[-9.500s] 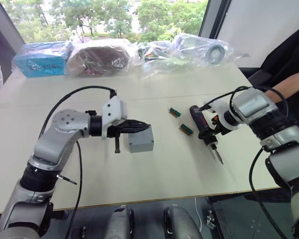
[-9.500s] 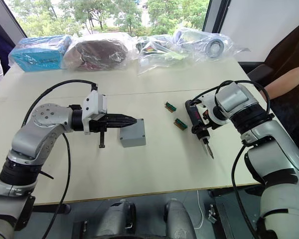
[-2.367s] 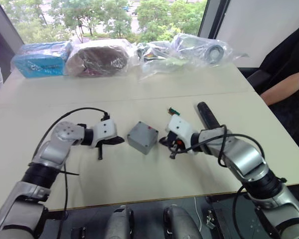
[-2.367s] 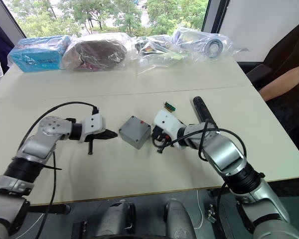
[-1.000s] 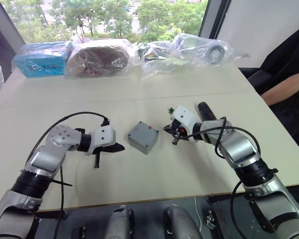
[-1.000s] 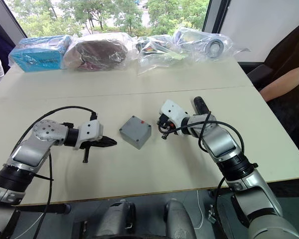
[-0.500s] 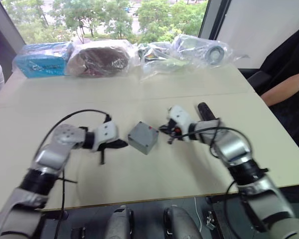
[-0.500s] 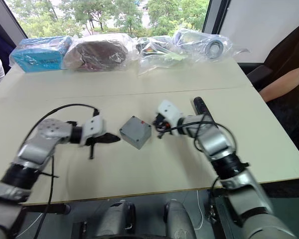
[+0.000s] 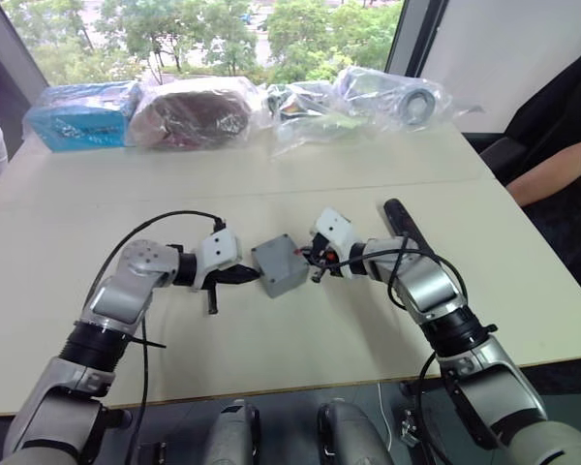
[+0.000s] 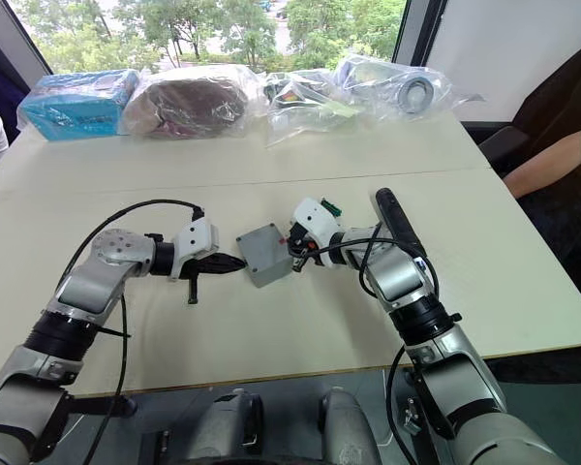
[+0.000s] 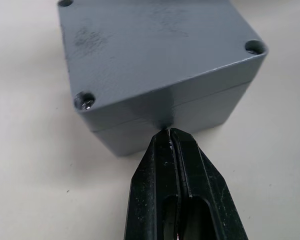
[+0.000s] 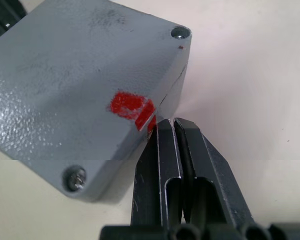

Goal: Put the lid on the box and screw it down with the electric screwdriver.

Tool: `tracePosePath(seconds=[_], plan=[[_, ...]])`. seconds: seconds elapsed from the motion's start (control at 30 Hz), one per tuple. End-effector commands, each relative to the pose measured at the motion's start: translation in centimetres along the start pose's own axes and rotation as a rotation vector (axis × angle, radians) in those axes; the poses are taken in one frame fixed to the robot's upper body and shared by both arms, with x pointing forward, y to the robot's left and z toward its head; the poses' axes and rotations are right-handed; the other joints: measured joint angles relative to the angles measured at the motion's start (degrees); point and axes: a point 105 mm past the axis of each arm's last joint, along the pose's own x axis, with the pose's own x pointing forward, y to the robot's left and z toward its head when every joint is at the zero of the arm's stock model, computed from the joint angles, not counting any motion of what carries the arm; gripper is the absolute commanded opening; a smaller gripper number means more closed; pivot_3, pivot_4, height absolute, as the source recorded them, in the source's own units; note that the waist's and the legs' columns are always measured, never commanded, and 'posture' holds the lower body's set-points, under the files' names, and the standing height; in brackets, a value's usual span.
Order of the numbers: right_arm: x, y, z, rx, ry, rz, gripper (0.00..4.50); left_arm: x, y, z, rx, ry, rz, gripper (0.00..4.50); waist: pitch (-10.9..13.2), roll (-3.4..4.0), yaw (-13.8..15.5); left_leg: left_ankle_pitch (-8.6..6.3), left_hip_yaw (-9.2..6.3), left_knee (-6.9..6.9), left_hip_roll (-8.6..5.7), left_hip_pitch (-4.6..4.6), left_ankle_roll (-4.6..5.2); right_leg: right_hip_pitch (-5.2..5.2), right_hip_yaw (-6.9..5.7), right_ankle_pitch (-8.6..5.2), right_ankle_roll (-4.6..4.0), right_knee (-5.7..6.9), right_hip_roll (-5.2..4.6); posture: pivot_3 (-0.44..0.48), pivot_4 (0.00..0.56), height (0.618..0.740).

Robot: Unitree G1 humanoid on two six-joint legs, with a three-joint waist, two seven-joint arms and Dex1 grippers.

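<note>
Lid [image 9: 277, 254] seated on box [image 9: 285, 279], the closed enclosure standing mid-table between the two arms. Left gripper [image 11: 169, 134], fingers pressed together with nothing between them, touches the box's side wall; right gripper [image 12: 173, 125], likewise clenched and empty, touches the opposite side by a red mark [image 12: 132, 107]. Electric screwdriver [image 10: 393, 220] lies toward the table's right edge, behind the right arm.

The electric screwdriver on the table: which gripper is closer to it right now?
Right. The right gripper is shut at the closed box's right side, with the electric screwdriver lying just beyond its arm. The left gripper, also shut, is at the box's opposite side, farther away.
</note>
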Motion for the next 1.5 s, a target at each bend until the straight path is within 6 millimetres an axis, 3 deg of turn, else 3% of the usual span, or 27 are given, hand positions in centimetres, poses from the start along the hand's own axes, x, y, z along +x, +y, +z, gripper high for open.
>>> tracePosePath(seconds=[0.03, 0.23, 0.57, 0.83, 1.3, 1.43, 1.5], plan=[[0.8, 5.4, 1.9, -0.029, -0.054, 0.243, 0.07, -0.4, 1.2, 3.2, 0.095, -0.093, 0.055, 0.0, 0.0, 0.0, 0.0, 0.0, 0.0, 0.0, 0.0, 0.0, 0.0, 0.0, 0.0, 0.0, 0.0, 0.0, 0.0, 0.0, 0.15, 0.74], [0.0, 5.7, 1.7, -0.022, -0.053, 0.234, 0.07, -0.5, 1.1, 3.1, 0.095, -0.087, 0.051, 0.0, 0.0, 0.0, -0.03, 0.0, -0.01, 0.0, 0.0, 0.0, 0.0, 0.0, -0.01, 0.0, 0.0, 0.0, 0.0, 0.0, 0.15, 0.74], [-0.7, 3.5, 2.7, -0.04, -0.087, 0.122, 0.07, -0.7, -0.2, 2.0, 0.079, -0.044, -0.011, 0.0, 0.0, 0.0, -0.03, 0.0, 0.0, 0.0, 0.0, 0.0, 0.0, 0.0, -0.01, 0.0, 0.0, 0.0, 0.0, 0.0, 0.15, 0.74], [-1.6, 1.7, 2.0, -0.102, -0.033, 0.043, 0.07, -1.3, -1.1, 0.9, 0.065, 0.007, -0.038, 0.0, 0.0, 0.0, 0.08, 0.0, 0.02, 0.0, -0.01, 0.0, 0.0, 0.0, 0.0, 0.0, 0.0, -0.02, -0.03, 0.0, 0.15, 0.74], [-2.5, 4.2, 2.2, -0.11, -0.022, 0.154, 0.07, -2.0, -0.4, 0.5, 0.07, 0.028, -0.001, 0.0, 0.0, 0.0, 0.04, 0.0, 0.0, 0.0, 0.0, 0.0, 0.0, 0.0, -0.01, 0.0, 0.0, -0.02, -0.01, 0.0, 0.15, 0.74], [-2.7, 3.8, 1.9, -0.131, -0.008, 0.125, 0.07, -2.7, -0.5, 0.3, 0.072, 0.041, -0.002, 0.0, 0.0, 0.0, 0.03, 0.0, 0.0, 0.0, 0.0, 0.0, 0.0, 0.0, -0.01, 0.0, 0.0, -0.02, -0.01, 0.0, 0.15, 0.74], [-3.2, 2.7, 2.0, -0.145, -0.01, 0.073, 0.07, -3.5, -0.7, 0.4, 0.075, 0.049, 0.0, 0.0, 0.0, 0.0, 0.02, 0.0, 0.0, 0.0, 0.0, 0.0, 0.0, 0.0, -0.01, 0.0, 0.0, -0.02, -0.01, 0.0, 0.15, 0.74]])
